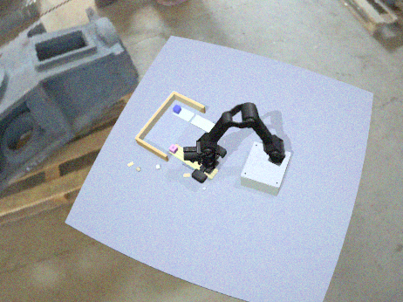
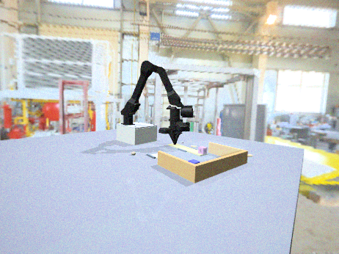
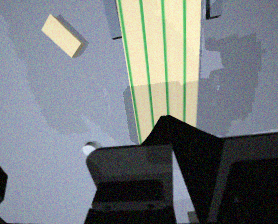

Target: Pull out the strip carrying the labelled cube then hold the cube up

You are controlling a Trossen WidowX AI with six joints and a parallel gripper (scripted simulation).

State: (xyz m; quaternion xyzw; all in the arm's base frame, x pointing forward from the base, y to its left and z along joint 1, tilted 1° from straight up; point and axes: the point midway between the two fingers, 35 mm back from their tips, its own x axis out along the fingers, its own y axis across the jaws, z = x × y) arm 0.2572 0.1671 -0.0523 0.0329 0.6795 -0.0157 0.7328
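1. In the top view the pink cube point(image 1: 173, 148) point(image 2: 202, 150) sits on the far end of the yellow strip point(image 1: 181, 157) point(image 2: 185, 149) point(image 3: 160, 55), left and slightly above the tool point(image 1: 208, 170) point(image 2: 175, 143) point(image 3: 166, 118).
2. The strip's long axis slants from upper left to lower right, under the tool.
3. The tool is closed with nothing in its grip, pointing straight down; whether it touches the strip, I cannot tell.
4. The arm point(image 1: 249, 112) point(image 2: 147, 67) arches high from its base at right.
5. Further pulling probably goes lower right.
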